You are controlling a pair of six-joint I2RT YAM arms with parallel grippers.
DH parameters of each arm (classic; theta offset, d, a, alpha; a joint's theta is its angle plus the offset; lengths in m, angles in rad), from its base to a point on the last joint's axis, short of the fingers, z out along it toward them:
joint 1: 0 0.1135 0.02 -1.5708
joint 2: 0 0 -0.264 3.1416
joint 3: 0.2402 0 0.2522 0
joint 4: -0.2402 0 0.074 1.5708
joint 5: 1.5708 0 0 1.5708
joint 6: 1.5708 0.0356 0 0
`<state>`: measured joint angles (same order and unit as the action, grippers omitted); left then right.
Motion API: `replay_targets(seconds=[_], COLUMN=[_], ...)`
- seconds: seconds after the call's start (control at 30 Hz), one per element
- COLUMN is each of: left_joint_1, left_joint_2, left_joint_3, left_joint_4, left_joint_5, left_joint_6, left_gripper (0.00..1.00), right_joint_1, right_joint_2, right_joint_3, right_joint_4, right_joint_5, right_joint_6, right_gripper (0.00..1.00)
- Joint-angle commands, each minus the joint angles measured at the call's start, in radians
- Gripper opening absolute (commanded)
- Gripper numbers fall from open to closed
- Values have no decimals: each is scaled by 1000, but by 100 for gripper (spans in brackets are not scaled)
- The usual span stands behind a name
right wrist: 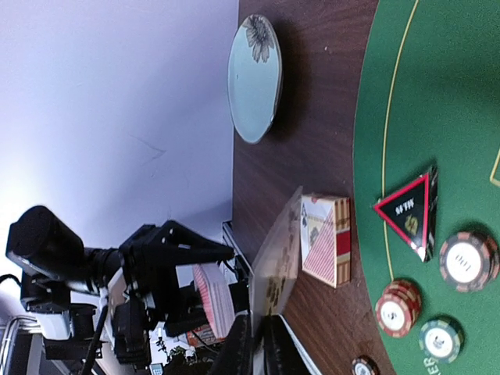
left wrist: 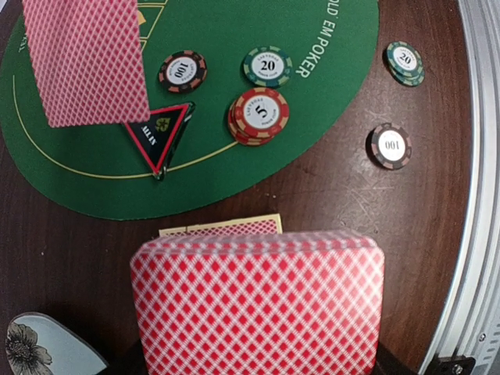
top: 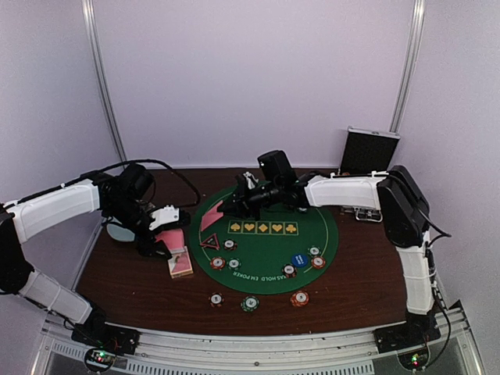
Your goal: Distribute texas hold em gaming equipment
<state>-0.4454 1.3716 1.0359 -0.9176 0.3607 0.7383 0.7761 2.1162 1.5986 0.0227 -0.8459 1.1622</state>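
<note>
You're looking at one black red-edged triangular marker [top: 209, 242], one blue round button [top: 299, 259], one pale blue round dish [right wrist: 254, 78], one red-and-cream card box [right wrist: 326, 241], one stack of pink-red-backed playing cards [left wrist: 258, 305] plus one single card [left wrist: 86, 58], and three striped round poker chips [top: 249, 303] lying off the green felt mat [top: 312, 226].

Round green mat [left wrist: 78, 180]: matt cloth. Dark brown wood table [left wrist: 328, 195]: semi-gloss w/ scratches. Pink-red-backed card deck [left wrist: 258, 305], lone pink-red-backed card [left wrist: 86, 58]: glossy.
</note>
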Motion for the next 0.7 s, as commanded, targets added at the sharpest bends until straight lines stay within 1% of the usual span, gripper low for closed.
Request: replay_targets(seconds=[0.0,0.2,0.37,0.47,0.67], left_joint_1=[7,7,7,7,7], left_joint_2=[-26,-33,-29,-30,-28], left_joint_3=[0,-1,9,12,14], left_joint_4=[-13,-19,-29,-35,-35], left_joint_5=[4,25,33,39,45], left_joint_6=[-2,-7,-8,-10,-10], left_gripper=[28,28,27,27,27], right_joint_1=[-11,-14,-18,-18,-33], right_joint_2=[142,342,465,511,542], right_joint_3=[188,456,605,652,659], right_joint_4=[-174,-312,-335,-330,-317], right_joint_5=[-1,22,24,29,49], right_joint_6=[-106,-159,-144,-135,-142], right_gripper=[10,9,9,9,10])
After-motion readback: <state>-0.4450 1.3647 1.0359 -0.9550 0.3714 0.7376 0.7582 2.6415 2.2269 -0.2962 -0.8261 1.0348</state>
